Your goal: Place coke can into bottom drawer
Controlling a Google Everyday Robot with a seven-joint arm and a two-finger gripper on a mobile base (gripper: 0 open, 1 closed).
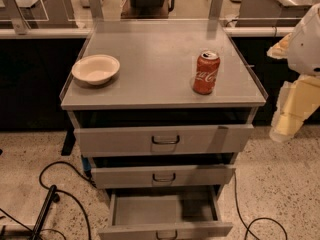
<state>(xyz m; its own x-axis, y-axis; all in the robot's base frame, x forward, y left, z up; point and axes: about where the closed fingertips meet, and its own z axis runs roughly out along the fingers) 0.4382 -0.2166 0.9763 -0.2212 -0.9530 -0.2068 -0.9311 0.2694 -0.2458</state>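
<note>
floor (280, 184): speckled terrazzo, black cables (65, 186) | behind: dark counter fronts (30, 84), clear panels (30, 4) | tabletop (155, 59): grey, glossy under warm light | end effector (285, 126): right edge, beside tabletop

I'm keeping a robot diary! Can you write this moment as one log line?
coke can: upright on cabinet top, right side | bottom drawer: open, empty | tool: right edge of view, apart from can

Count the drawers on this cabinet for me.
3, stacked: top drawer just under the cabinet surface, middle drawer below it, bottom drawer pulled out, tray showing. None seem hidden. The end effector hangs right of the cabinet.
</note>
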